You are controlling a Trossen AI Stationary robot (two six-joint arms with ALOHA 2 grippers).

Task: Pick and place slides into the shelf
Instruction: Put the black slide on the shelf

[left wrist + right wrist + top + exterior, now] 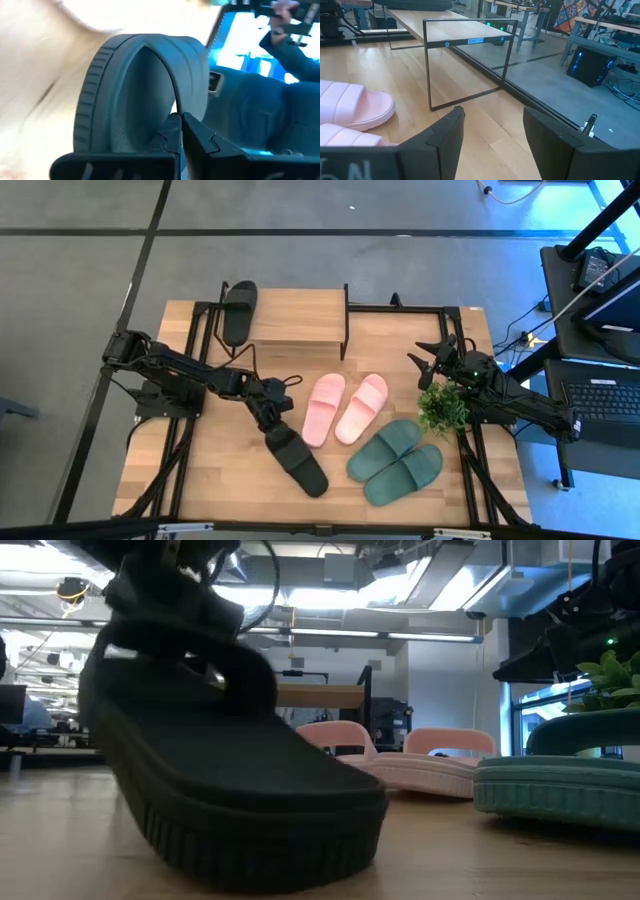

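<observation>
One black slide (296,461) lies slanted near the table's front, left of the pink pair; it fills the low view (230,790). My left gripper (270,416) is at its far end, shut on its strap (190,65). The other black slide (238,310) lies on the left end of the shelf's wood top (300,318). The pink pair (345,408) and the green pair (396,463) rest sole-down on the table. My right gripper (432,362) hovers open by the table's right side, right of the shelf (465,65), touching nothing. My left gripper pinches the edge of the black slide's strap (176,106) between its two shut fingers (172,131), coming slanting down from the table's left and far side. The slide sits tilted, its gripped end raised (120,670); its near end is low at the table (340,850).
A small green potted plant (441,408) stands between the pink pair and my right arm. The black metal frame (200,340) runs along the table's sides. Bare wood shows on the shelf top's right part (315,320). A person's arm (290,45) shows in the room beyond.
</observation>
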